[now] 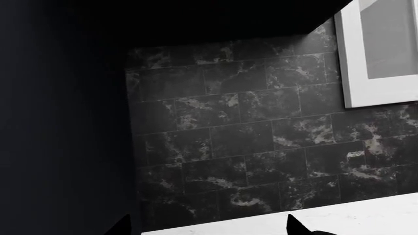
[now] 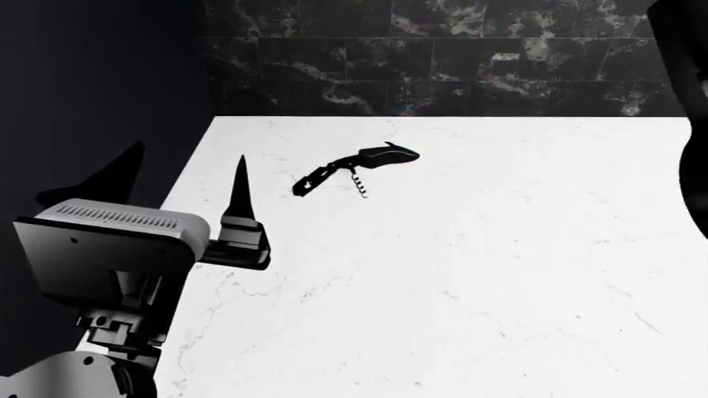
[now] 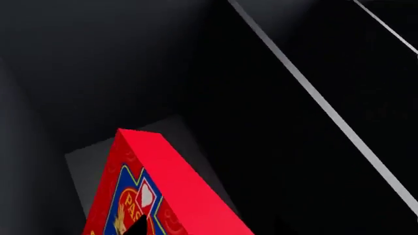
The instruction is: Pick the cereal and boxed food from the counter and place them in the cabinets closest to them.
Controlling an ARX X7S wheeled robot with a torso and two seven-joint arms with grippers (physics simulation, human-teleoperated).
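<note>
Right gripper [image 3: 139, 226] grasps boxed food [image 3: 163, 196], raised into dark cabinet for shelving | left gripper [image 2: 182, 195] released, idle, lower left above counter [image 2: 498, 274] (corkscrew [image 2: 354, 168] upper centre) | cereal unseen

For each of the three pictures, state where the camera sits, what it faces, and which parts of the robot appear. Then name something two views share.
Head view: from the robot's head, looking down over the counter with a corkscrew on it; the left pincer and its arm show.
Left wrist view: near the left pincer, facing the dark tiled wall; only the fingertips show.
Right wrist view: near the right pincer, facing a dark interior and the boxed food; two dark fingertips show.
Shared: head and left wrist views both show the counter and tiled wall.
</note>
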